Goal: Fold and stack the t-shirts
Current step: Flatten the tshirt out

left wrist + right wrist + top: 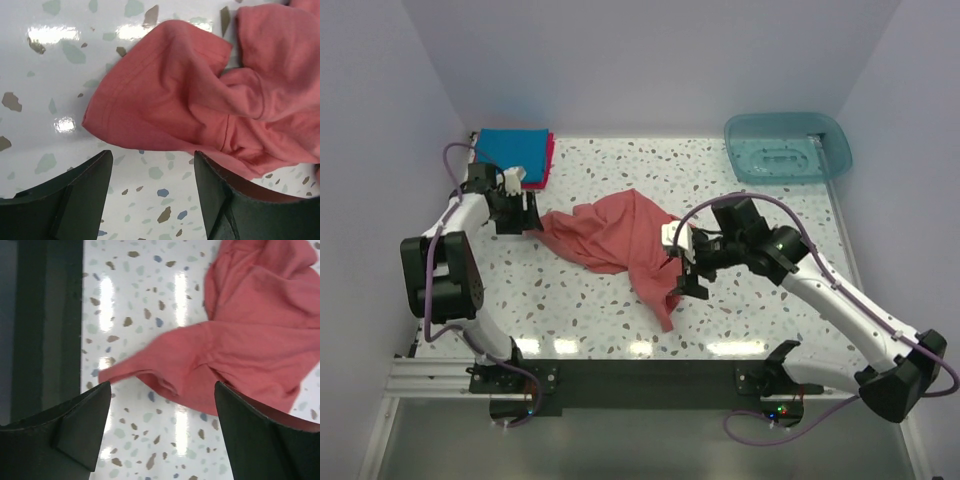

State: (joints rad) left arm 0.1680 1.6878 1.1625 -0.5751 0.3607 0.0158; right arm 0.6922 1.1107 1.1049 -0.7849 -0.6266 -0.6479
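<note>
The salmon-red t-shirt (620,240) lies crumpled in the middle of the table. It also shows in the left wrist view (190,100) and the right wrist view (250,350). My left gripper (527,216) is open and empty at the shirt's left end, its fingers (75,200) just short of the cloth edge. My right gripper (682,268) is open and empty at the shirt's right side, its fingers (260,440) above the table beside the cloth. The bright blue t-shirt (512,150) lies folded on the crimson-pink t-shirt (549,160) at the back left corner.
A translucent teal plastic tub (788,148) sits at the back right corner. White walls enclose the table on the left, back and right. A dark rail (620,375) runs along the near edge.
</note>
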